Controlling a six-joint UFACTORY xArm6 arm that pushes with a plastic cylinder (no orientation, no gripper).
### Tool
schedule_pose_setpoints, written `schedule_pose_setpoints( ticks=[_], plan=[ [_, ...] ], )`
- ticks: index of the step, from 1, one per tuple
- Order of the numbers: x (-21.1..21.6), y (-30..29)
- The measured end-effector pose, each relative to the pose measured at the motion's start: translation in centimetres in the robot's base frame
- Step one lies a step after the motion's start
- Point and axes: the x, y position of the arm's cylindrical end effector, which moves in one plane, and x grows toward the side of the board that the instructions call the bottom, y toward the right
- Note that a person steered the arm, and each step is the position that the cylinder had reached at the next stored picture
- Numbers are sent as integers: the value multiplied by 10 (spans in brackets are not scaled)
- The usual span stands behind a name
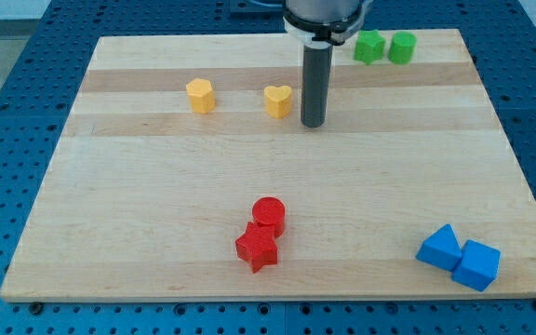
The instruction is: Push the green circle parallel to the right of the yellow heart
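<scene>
The green circle (401, 47) sits near the view's top right, close to a green star-like block (369, 46) on its left. The yellow heart (278, 100) lies at the upper middle of the board. My tip (313, 123) rests on the board just to the right of the yellow heart, a small gap between them. The tip is well to the lower left of the green circle.
A yellow pentagon-like block (200, 95) lies left of the heart. A red circle (269, 215) and a red star (257, 248) touch at the lower middle. Two blue blocks (438, 248) (477, 264) touch at the lower right. The board's edge (277, 298) runs along the bottom.
</scene>
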Motion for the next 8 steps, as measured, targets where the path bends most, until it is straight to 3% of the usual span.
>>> schedule_pose_setpoints(
  ticks=[5,6,8],
  plan=[
    [-31,-2],
    [-18,20],
    [16,-11]
  ],
)
